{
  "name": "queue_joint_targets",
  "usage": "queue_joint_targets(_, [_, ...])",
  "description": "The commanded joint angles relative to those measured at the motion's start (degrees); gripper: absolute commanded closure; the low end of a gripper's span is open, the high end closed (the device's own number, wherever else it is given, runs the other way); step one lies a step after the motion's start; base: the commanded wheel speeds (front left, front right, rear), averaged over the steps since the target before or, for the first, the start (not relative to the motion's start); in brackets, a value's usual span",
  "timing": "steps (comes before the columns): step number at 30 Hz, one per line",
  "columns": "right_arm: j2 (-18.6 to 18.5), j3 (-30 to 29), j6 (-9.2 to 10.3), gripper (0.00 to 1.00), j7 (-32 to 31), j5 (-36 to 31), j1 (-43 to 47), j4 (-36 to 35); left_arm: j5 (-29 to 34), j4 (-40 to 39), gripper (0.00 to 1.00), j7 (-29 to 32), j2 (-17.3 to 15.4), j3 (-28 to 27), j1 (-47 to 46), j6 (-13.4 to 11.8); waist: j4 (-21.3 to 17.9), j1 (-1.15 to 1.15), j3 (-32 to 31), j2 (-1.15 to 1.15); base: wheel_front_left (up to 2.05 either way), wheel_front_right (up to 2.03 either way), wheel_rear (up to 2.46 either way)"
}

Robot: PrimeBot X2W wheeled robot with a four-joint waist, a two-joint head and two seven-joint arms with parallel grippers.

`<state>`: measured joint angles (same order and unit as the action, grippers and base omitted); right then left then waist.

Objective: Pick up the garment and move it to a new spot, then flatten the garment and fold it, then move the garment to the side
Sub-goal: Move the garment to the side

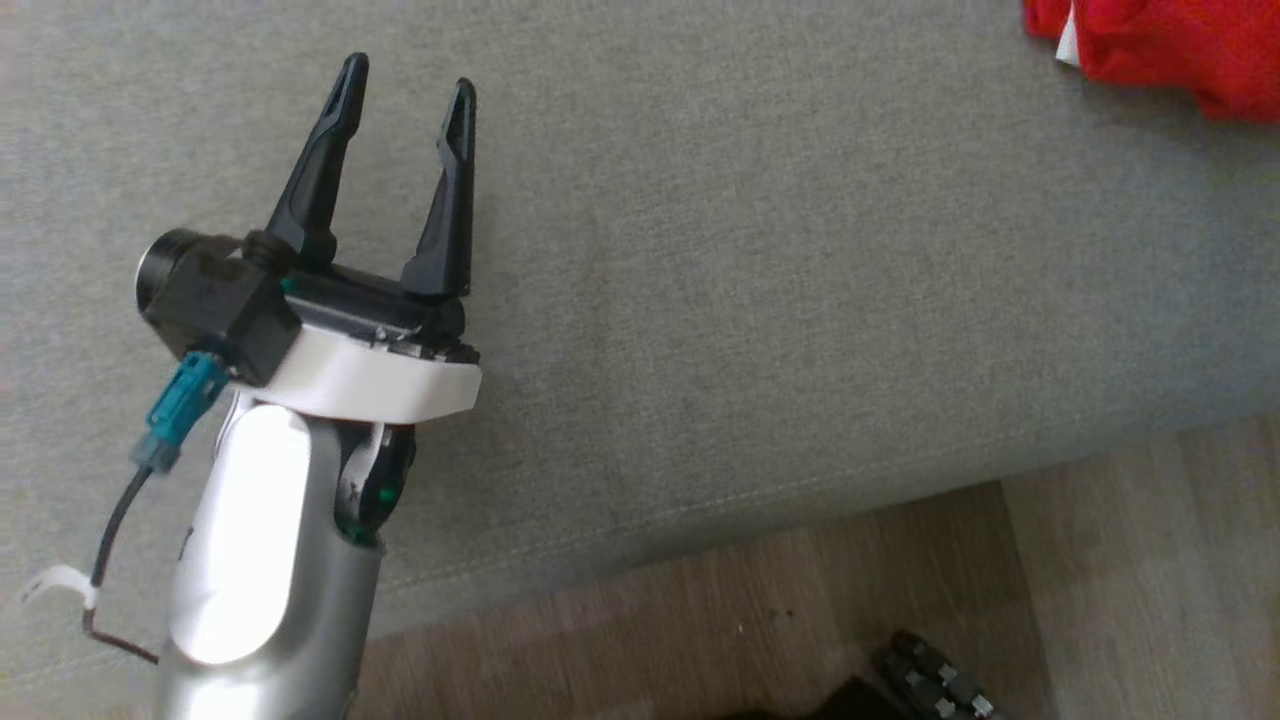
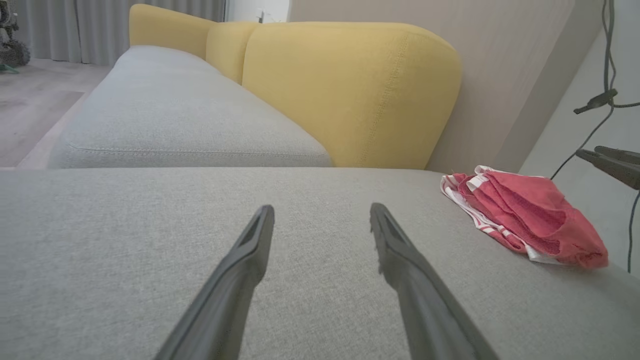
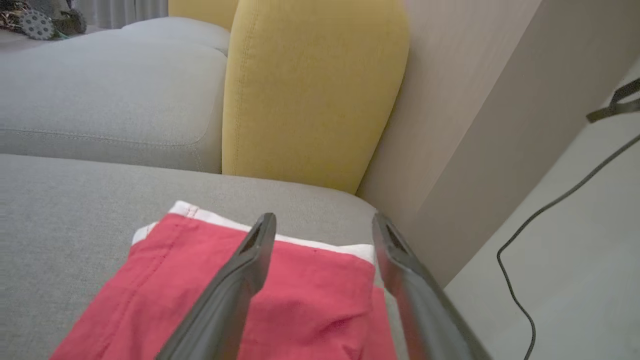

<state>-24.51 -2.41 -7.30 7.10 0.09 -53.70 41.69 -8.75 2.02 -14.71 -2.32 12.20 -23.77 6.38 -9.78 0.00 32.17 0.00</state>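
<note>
The garment (image 1: 1180, 50) is a red piece with white trim, lying bunched in folds on the grey sofa seat (image 1: 750, 250) at the far right. My left gripper (image 1: 408, 78) hovers open over bare seat well to the left of it, nothing between its fingers. In the left wrist view the garment (image 2: 530, 215) lies to the right of the open left gripper (image 2: 321, 209). My right gripper (image 3: 322, 222) stands open well above the garment (image 3: 310, 290), whose white hem lies below the fingertips. Nothing is gripped.
Yellow back cushions (image 2: 350, 90) rise behind the seat, with a beige wall (image 3: 475, 125) to their right. The seat's front edge drops to a wooden floor (image 1: 800, 600). A black cable (image 3: 550, 210) hangs beside the sofa's right end. A second grey seat (image 2: 175, 110) extends farther back.
</note>
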Motion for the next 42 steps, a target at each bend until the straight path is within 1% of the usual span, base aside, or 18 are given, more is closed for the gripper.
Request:
queue_joint_targets(1, [-0.33, -0.25, -0.19, 0.0, 0.18, -0.89, 1.67, -2.9, -0.58, -1.71, 0.0, -0.29, -0.55, -1.58, -0.11, 0.11, 0.82, 0.0, -1.66, 0.0, 0.0, 0.0, 0.0])
queue_joint_targets(6, [3.11, 0.37, -0.19, 0.0, 0.37, -1.43, 3.82, -8.14, -2.75, -1.76, 0.0, -0.29, -0.55, -1.79, 1.57, -0.92, 2.91, 0.0, -6.74, 0.0, 0.0, 0.0, 0.0])
queue_joint_targets(10, [6.06, 2.72, -0.19, 0.0, 0.67, -0.07, 7.38, -13.75, -4.18, -2.41, 0.0, -0.29, -0.55, -1.93, 3.16, -2.07, 5.36, 0.0, -10.93, 0.0, 0.0, 0.0, 0.0])
queue_joint_targets(16, [9.46, 6.51, -0.19, 0.0, 2.89, 1.47, 15.68, -22.22, -5.6, -3.34, 0.0, -0.29, -0.55, -2.65, 6.24, -3.61, 9.48, 0.0, -16.28, 0.0, 0.0, 0.0, 0.0])
queue_joint_targets(22, [13.91, 7.11, -0.19, 0.0, 5.19, 0.74, 25.31, -27.12, -6.51, -3.35, 0.0, -0.29, -0.55, -3.29, 10.09, -4.89, 12.39, 0.0, -20.69, 0.0, 0.0, 0.0, 0.0])
queue_joint_targets(31, [19.05, 5.59, -0.19, 0.0, 7.4, -3.12, 36.56, -30.66, -5.7, -2.14, 0.0, -0.29, -0.55, -3.84, 15.77, -5.65, 13.8, 0.0, -25.12, 0.0, 0.0, 0.0, 0.0])
queue_joint_targets(33, [19.99, 4.86, -0.19, 0.0, 7.63, -3.46, 38.69, -31.28, -5.22, -2.04, 0.0, -0.29, -0.55, -4.1, 17.0, -6.39, 13.87, 0.0, -25.77, 0.0, 0.0, 0.0, 0.0])
queue_joint_targets(36, [20.64, 4.36, -0.19, 0.0, 7.81, -5.65, 40.86, -31.89, -3.96, -2.51, 0.0, -0.29, -0.55, -4.25, 18.58, -6.96, 13.86, 0.0, -26.59, 0.0, 0.0, 0.0, 0.0])
queue_joint_targets(38, [21.0, 3.86, -0.19, 0.0, 7.85, -6.13, 41.78, -32.58, -2.68, -3.45, 0.0, -0.29, -0.55, -4.65, 19.1, -7.69, 13.87, 0.0, -26.89, 0.0, 0.0, 0.0, 0.0])
queue_joint_targets(40, [21.23, 3.83, -0.19, 0.0, 7.87, -6.55, 42.52, -33.26, -1.33, -3.91, 0.0, -0.29, -0.55, -4.68, 19.61, -7.91, 13.79, 0.0, -27.16, 0.0, 0.0, 0.0, 0.0])
queue_joint_targets(42, [21.38, 3.85, -0.19, 0.0, 7.88, -6.79, 43.0, -33.66, -1.01, -4.36, 0.0, -0.29, -0.55, -4.88, 19.93, -8.45, 13.71, 0.0, -27.32, 0.0, 0.0, 0.0, 0.0])
